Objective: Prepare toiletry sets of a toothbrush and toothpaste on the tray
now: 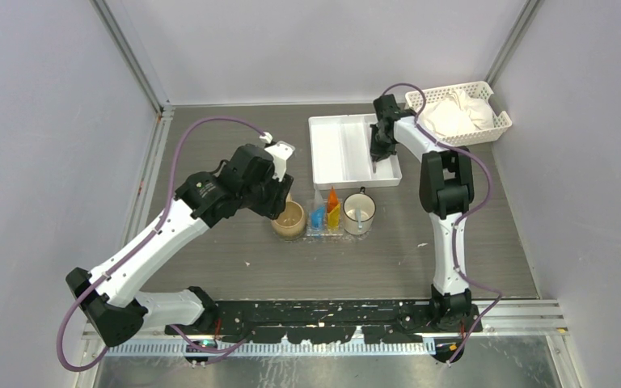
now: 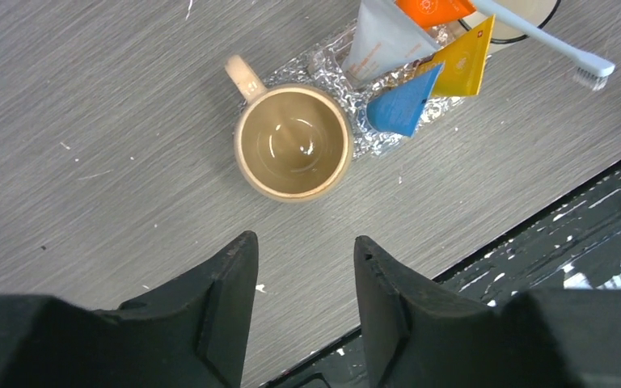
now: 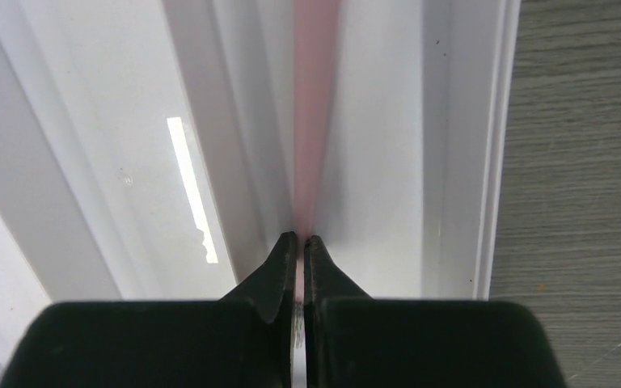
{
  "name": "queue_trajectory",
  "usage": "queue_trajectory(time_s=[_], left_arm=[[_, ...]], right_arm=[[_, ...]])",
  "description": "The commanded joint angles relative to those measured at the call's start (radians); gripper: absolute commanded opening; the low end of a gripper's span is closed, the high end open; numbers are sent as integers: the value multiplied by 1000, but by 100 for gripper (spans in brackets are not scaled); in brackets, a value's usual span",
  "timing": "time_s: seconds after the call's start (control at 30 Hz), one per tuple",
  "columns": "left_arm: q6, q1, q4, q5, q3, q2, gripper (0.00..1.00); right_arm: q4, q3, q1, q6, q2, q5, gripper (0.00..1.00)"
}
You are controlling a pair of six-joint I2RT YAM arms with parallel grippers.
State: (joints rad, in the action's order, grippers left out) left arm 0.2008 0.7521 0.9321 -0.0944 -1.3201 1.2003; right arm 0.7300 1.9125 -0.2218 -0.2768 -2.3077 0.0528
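Note:
The clear textured tray lies right of a beige mug. On it lean an orange toothpaste tube, a white tube, a yellow tube and a blue tube; they also show in the top view. A pale toothbrush rests in the white mug. My left gripper is open and empty, above the table just short of the beige mug. My right gripper is shut on a pink toothbrush inside the white compartmented tray.
The white compartmented tray sits at the back centre. A white slotted basket with white cloth stands at the back right. The beige mug is empty. The black base rail runs along the near edge.

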Motion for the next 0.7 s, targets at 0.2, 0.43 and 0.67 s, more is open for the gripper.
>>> queue_trajectory(time_s=[0.2,0.43,0.67], left_arm=[[-5,-5,-59,47,-47,-41,71],[21,-5,-177,63,-23,-122,76],[143,-5,-311,205,14,-189,74]], right_arm=[[-42,-76,33,-93,302,-172,2],[-82,-242,17,-172,554,-433,1],[-245,-546,-106,-295,804,-672,1]])
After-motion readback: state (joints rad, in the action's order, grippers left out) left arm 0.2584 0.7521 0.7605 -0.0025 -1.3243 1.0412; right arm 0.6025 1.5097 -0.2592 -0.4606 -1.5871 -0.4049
